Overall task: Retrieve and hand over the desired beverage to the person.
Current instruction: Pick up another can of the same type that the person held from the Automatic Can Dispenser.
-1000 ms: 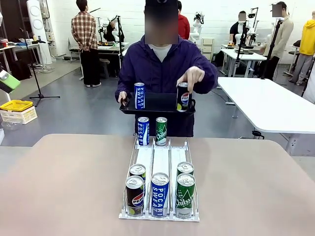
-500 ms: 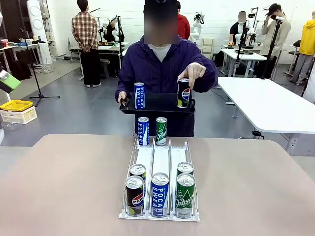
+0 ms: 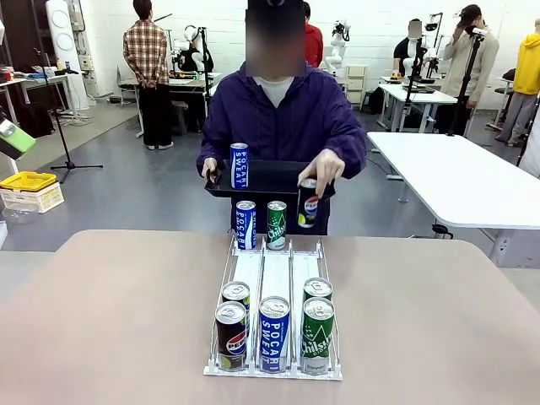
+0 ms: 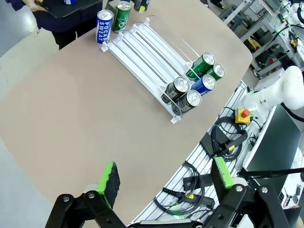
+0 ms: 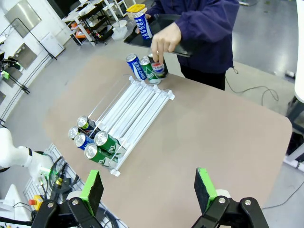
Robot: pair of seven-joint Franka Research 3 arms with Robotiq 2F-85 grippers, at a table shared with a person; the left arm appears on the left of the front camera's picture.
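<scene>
I think the robot had not started to fetch a drink. Its left hand (image 4: 165, 178) was wide open and held nothing, and its right hand (image 5: 148, 189) was wide open and empty too. Both hung above the surface (image 3: 110, 312), well apart from the cans. The person (image 3: 278, 118) stood at the far side with a black tray (image 3: 274, 175) that carried a blue can (image 3: 239, 164) marked POCARI SWEAT. The person's own hand (image 3: 323, 167) held a Pepsi can (image 3: 308, 207) at the far end of the rack (image 3: 276, 274), in the right lane, beside a green can (image 3: 276, 224). At the near end stood a black Pepsi drink (image 3: 230, 336), a blue POCARI SWEAT drink (image 3: 274, 333) and a green Chilsung drink (image 3: 317, 335). I could not tell which drink the person wanted. Next the robot would need to learn that, then reach down and close a hand around that one can without knocking the ones beside it.
</scene>
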